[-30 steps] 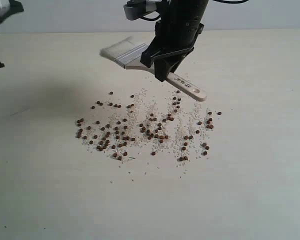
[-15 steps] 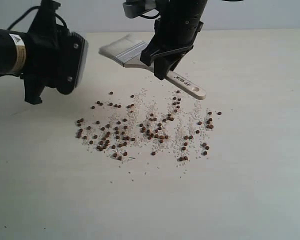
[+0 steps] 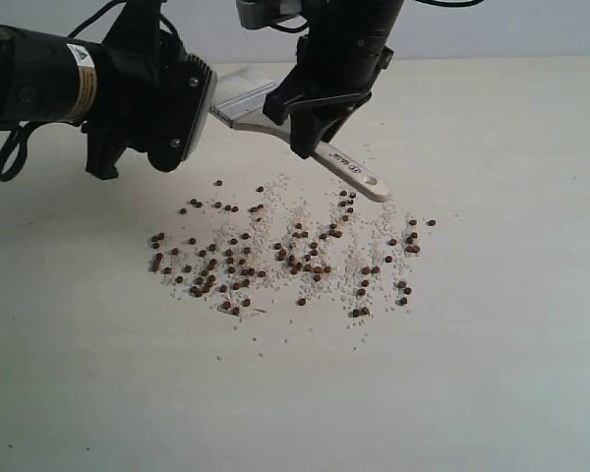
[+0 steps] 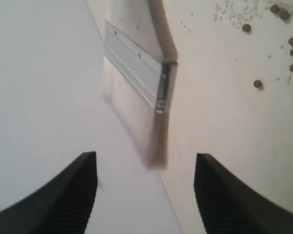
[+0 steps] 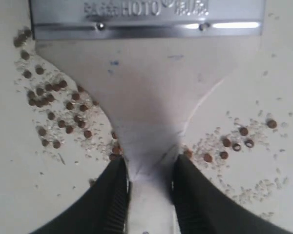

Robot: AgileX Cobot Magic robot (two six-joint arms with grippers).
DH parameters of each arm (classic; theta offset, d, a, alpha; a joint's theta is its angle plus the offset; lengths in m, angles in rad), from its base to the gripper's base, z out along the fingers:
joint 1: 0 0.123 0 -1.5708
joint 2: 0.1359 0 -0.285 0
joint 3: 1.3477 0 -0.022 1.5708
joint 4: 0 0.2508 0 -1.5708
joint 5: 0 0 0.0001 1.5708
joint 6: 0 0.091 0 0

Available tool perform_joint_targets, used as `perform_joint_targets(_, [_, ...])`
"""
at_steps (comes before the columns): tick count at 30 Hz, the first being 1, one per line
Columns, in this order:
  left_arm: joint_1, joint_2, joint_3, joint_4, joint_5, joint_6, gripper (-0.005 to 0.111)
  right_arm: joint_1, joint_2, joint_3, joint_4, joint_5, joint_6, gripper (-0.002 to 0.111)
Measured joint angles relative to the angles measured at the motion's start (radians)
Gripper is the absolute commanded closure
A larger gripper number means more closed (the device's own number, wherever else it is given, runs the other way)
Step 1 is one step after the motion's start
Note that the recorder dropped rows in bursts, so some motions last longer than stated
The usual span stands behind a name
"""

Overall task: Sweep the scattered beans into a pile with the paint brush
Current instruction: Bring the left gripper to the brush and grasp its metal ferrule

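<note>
While the right pincer (image 5: 151,195) clamps the paint brush (image 3: 351,172) by its handle, aloft just beyond the beans (image 3: 275,258), the left pincer (image 4: 144,168) gapes wide at the bristles (image 4: 132,112). Best land the bristles flat beyond the beans, then drag slowly inward.

A pale cream table (image 3: 492,383) fills nearly the whole scene. It is smooth and matt, and it runs from the near side back to a straight far edge. Behind that edge stands a plain grey-white wall (image 3: 531,28), even in tone. The light is soft and diffuse. A broad, faint shadow (image 3: 69,211) dims the far left of the table, and a small dark mark (image 3: 34,222) lies within it. The table looks brightest at the far right.
</note>
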Motion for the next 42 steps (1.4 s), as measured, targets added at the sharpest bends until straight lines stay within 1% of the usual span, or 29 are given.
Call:
perform_joint_targets(5, [0.0,0.033,-0.027,0.0,-0.02,0.008,0.048,0.0,0.0,0.0,0.073,0.0,0.002,0.108])
perform_joint_targets(7, [0.0,0.043,-0.03,0.0,-0.024,0.035,0.048,0.0,0.0,0.0,0.083,0.0,0.002,0.108])
perform_joint_targets(11, [0.0,0.077,-0.042,0.0,-0.024,0.079,0.048,0.0,0.0,0.0,0.097,0.0,0.004,0.108])
perform_joint_targets(18, [0.0,0.098,-0.089,0.0,-0.024,0.085,0.048,0.0,0.0,0.0,0.108,0.0,0.004,0.108])
perform_joint_targets(26, [0.0,0.185,-0.124,-0.002,-0.018,0.087,0.049,0.0,0.0,0.0,0.101,0.004,0.006,0.108])
perform_joint_targets(27, [0.0,0.187,-0.129,-0.002,-0.018,0.087,0.05,0.0,0.0,0.0,0.101,0.004,0.008,0.108])
perform_joint_targets(30, [0.0,0.191,-0.131,-0.002,-0.018,0.096,0.059,0.0,0.0,0.0,0.101,0.004,0.01,0.108])
perform_joint_targets(31, [0.0,0.193,-0.131,-0.002,-0.018,0.101,0.064,0.0,0.0,0.0,0.101,0.004,0.01,0.108])
perform_joint_targets(34, [0.0,0.193,-0.133,-0.002,-0.017,0.105,0.071,0.0,0.0,0.0,0.101,0.006,0.01,0.108])
perform_joint_targets(42, [0.0,0.195,-0.135,-0.004,-0.013,0.125,0.072,0.0,0.0,0.0,0.106,0.008,0.01,0.108])
